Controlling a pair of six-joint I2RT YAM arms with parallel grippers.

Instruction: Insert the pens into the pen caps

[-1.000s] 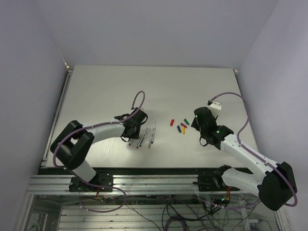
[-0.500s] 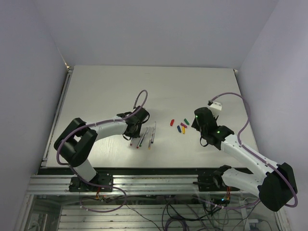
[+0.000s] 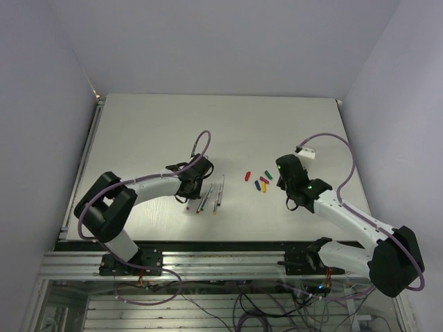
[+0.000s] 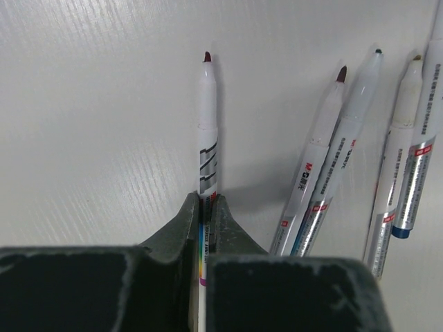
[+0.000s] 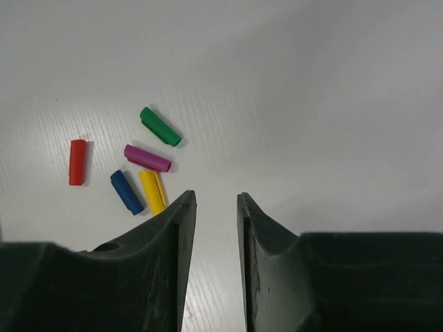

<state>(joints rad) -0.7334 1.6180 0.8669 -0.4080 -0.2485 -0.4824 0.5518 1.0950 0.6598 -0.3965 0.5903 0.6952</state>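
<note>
The bench (image 3: 152, 124) carries two groups well apart, which looks like a split of the work: pens for the left arm (image 3: 149, 185), caps for the right arm (image 3: 346, 214).

In the top view the pens (image 3: 211, 195) lie near the bench's middle. The caps are a loose cluster at about 3 o'clock from them, just off the right arm's nose.

In the left wrist view, the left jaws are clamped flat on one pen (image 4: 206, 138). They grip low on the barrel, so the dark red nib points to 12 o'clock with most of the shaft clear ahead of them. That leaves the nib end free to meet a cap, which I take to be the reason for the low grip. This pen lies by itself. The other four pens (image 4: 346, 138) fan out at 2 to 3 o'clock from it and touch neither it nor the jaws.

In the right wrist view, the right jaws stand partly open with a narrow gap and nothing in it. That width would suit small caps. All the caps lie outside the gap, at 9 to 11 o'clock from its mouth:
- The yellow cap (image 5: 153, 191) is just beside the left fingertip.
- The blue cap (image 5: 127, 192) is next to the yellow one.
- The magenta cap (image 5: 147, 158) and the green cap (image 5: 160, 126) lie farther up.
- The red cap (image 5: 77, 162) is farthest out, at 9 o'clock.

No cap is on a pen yet.
</note>
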